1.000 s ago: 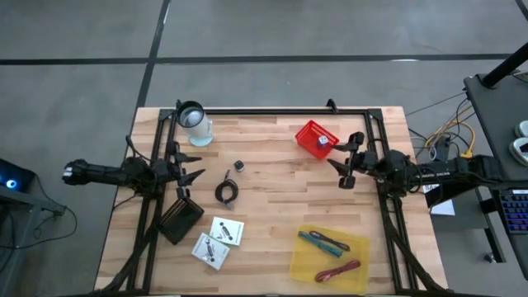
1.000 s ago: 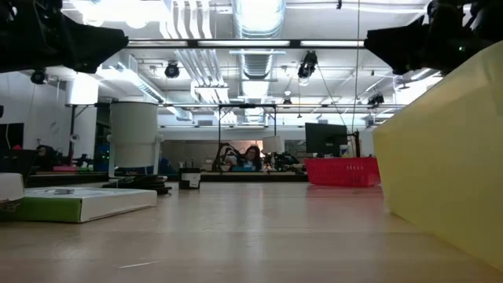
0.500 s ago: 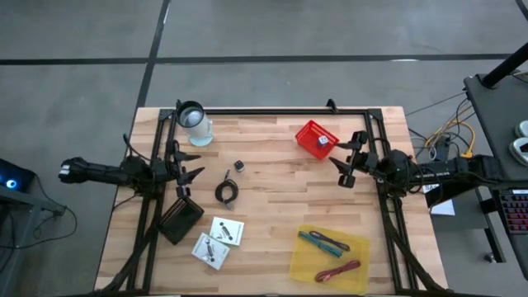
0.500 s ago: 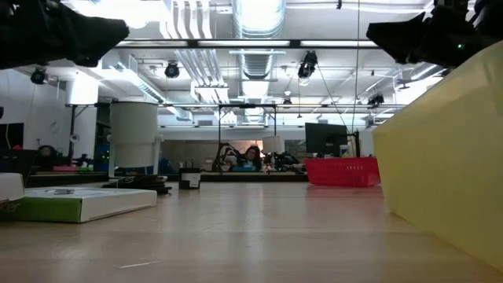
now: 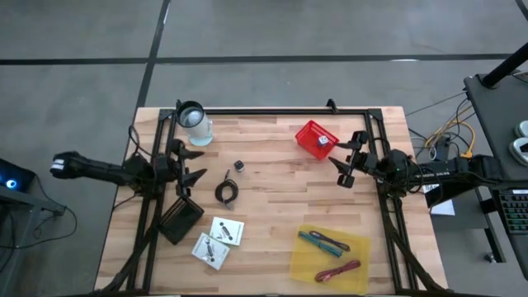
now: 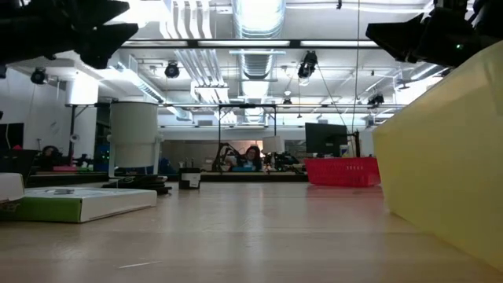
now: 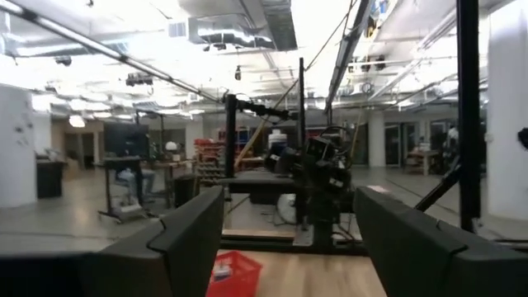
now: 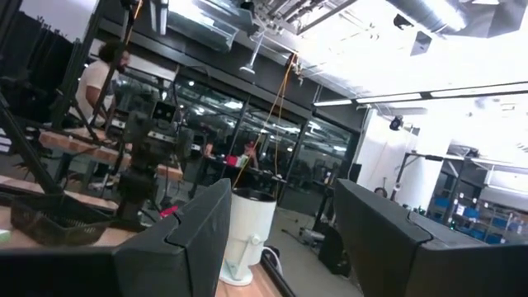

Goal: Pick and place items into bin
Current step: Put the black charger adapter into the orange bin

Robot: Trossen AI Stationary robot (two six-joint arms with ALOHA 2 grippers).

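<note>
while the right arm waits and the left arm moves at the sides of the wooden counter, nothing is being held. the left gripper is at the left edge with its fingers spreading apart, and the left wrist view shows a wide gap between them. the right gripper sits at the right edge, just beside the red bin, and its fingers are spread too.

most of the items are not in the bin yet. the black cable coil lies near the middle of the counter, with a tiny black and white piece close above it. two white square boxes lie near the front, next to a black basket. the bundled cables rest in a yellow tub at the front right. a small white piece seems to be in the bin already.

what could go wrong? the boxes lie flat, so the fingers may slide over them and not grip the sides. the bundled cables are thin and could come loose or drag the tub. the coil is floppy and might slip out on the way. the white container stands at the back left, and the left arm could knock it over if it swings wide.
</note>
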